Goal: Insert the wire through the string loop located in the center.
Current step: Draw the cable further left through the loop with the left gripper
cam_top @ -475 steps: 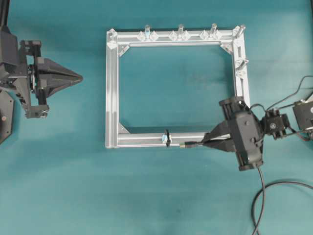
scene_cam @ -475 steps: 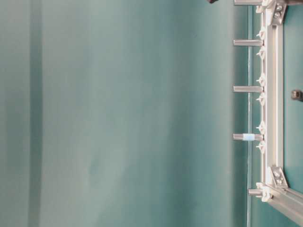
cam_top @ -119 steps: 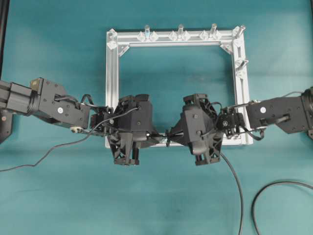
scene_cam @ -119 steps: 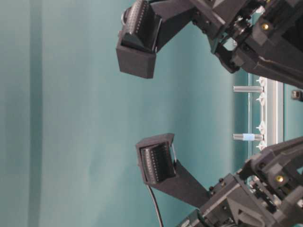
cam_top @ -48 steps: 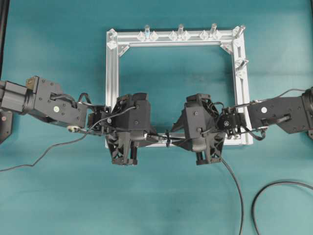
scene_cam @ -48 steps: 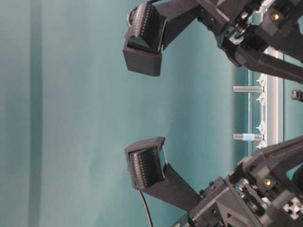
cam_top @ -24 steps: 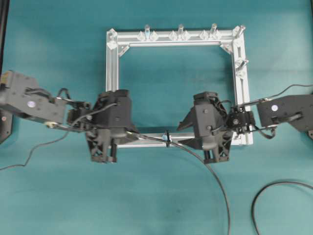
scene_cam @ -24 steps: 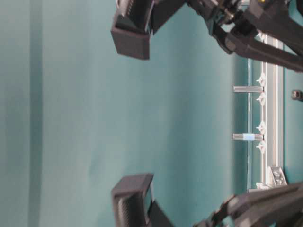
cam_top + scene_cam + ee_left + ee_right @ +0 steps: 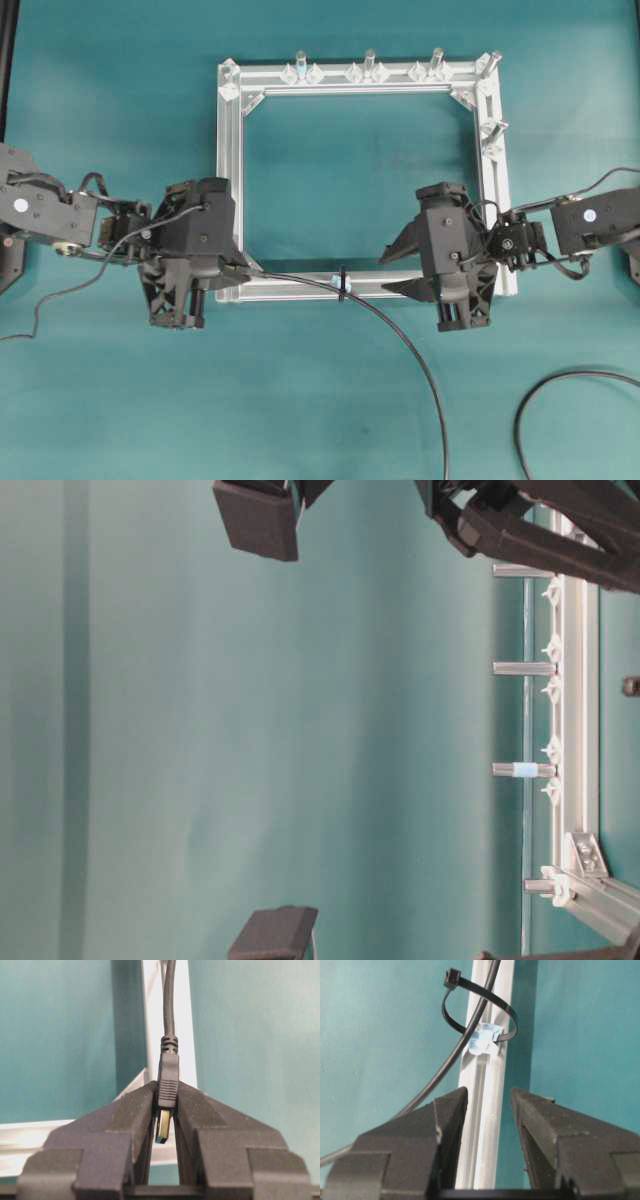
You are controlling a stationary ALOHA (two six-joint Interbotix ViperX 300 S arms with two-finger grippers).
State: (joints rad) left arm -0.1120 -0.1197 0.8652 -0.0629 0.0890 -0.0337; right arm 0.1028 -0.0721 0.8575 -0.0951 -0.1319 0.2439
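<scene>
The dark wire (image 9: 404,336) runs from my left gripper (image 9: 244,271) along the near bar of the silver frame (image 9: 229,150), through the black string loop (image 9: 342,282), then curves down off the bottom edge. In the left wrist view my left gripper (image 9: 166,1089) is shut on the wire's black plug (image 9: 168,1077), its yellowish metal tip (image 9: 164,1129) showing between the jaws. My right gripper (image 9: 388,272) stands open right of the loop, holding nothing. In the right wrist view its jaws (image 9: 488,1093) straddle the frame bar (image 9: 482,1115); ahead, the wire (image 9: 454,1056) passes through the string loop (image 9: 508,1013) by a bluish-white fitting (image 9: 481,1043).
Upright silver pegs (image 9: 369,62) line the frame's far bar and right side (image 9: 493,128). A second dark cable (image 9: 556,381) loops at the lower right, and a thin cable (image 9: 62,289) trails from the left arm. The table-level view shows the frame (image 9: 578,680) and pegs (image 9: 520,668).
My left gripper has drawn leftward with the plug, pulling more wire through the loop. My right gripper has backed away to the right, open, and the wire now hangs free of it.
</scene>
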